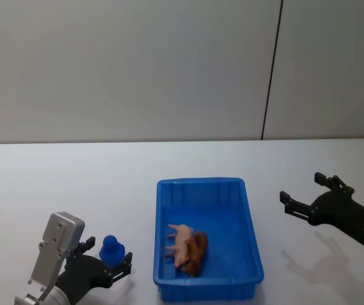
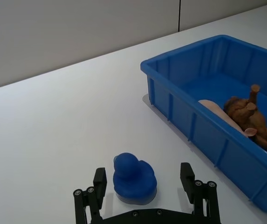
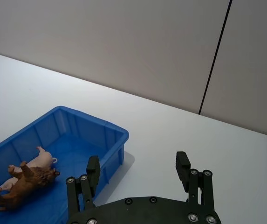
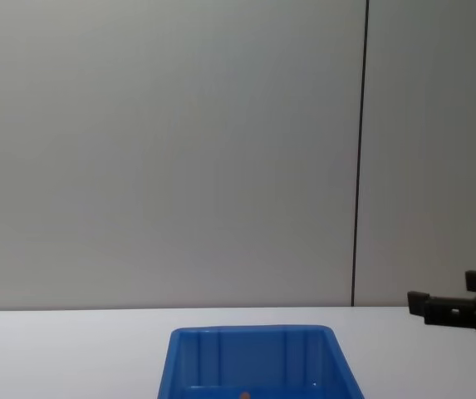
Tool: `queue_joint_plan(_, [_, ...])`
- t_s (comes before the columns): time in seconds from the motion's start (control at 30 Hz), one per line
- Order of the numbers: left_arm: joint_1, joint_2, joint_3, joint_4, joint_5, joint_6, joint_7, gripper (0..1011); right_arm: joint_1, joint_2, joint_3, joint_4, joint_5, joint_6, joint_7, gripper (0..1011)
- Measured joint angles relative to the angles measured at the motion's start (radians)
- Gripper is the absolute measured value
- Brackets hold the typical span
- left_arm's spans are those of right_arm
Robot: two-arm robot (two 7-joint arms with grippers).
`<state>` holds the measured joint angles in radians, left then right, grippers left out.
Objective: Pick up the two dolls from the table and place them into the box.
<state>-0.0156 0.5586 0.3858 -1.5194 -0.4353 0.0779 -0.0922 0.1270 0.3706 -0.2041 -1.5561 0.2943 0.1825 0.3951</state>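
Note:
A solid blue doll (image 1: pixel 112 250) (image 2: pixel 133 177) stands on the white table (image 1: pixel 74 190) left of the blue box (image 1: pixel 251 254) (image 2: pixel 189 121) (image 3: pixel 110 133) (image 4: pixel 179 357). My left gripper (image 1: pixel 108 262) (image 2: pixel 145 184) is open, one finger on each side of that doll. Inside the box lie a pale pink pig doll (image 1: pixel 180 244) (image 3: pixel 37 163) and a reddish-brown animal doll (image 1: pixel 197 252) (image 2: pixel 252 116) (image 3: pixel 26 184), side by side and touching. My right gripper (image 1: pixel 310 196) (image 3: pixel 138 170) (image 4: pixel 449 301) hovers open and empty to the right of the box.
A grey wall (image 1: pixel 137 63) with a dark vertical seam (image 1: pixel 272 70) backs the table. Bare tabletop lies behind the box and on both sides of it.

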Motion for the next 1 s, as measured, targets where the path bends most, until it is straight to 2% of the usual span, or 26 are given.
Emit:
queue_joint_plan(0.33, [-0.049, -0.025, -0.006, 0.103, 0.026, -0.023, -0.08, 1001, 0.0, 0.0, 0.0, 0.0, 0.0, 0.0, 0.0, 1001])
queue_joint_plan(0.67, [-0.086, -0.042, -0.01, 0.172, 0.054, -0.037, -0.132, 1001, 0.0, 0.0, 0.0, 0.0, 0.0, 0.0, 0.0, 1001])
queue_joint_plan(0.9, [-0.117, -0.056, -0.012, 0.226, 0.079, -0.047, -0.171, 882, 0.0, 0.0, 0.0, 0.0, 0.0, 0.0, 0.0, 1001])
queue_joint_plan(0.93, [-0.121, -0.059, -0.012, 0.234, 0.083, -0.049, -0.176, 823, 0.0, 0.0, 0.0, 0.0, 0.0, 0.0, 0.0, 1001])
queue_joint_plan(1.0, [-0.127, -0.062, -0.013, 0.244, 0.088, -0.053, -0.186, 788, 0.0, 0.0, 0.0, 0.0, 0.0, 0.0, 0.0, 1001])
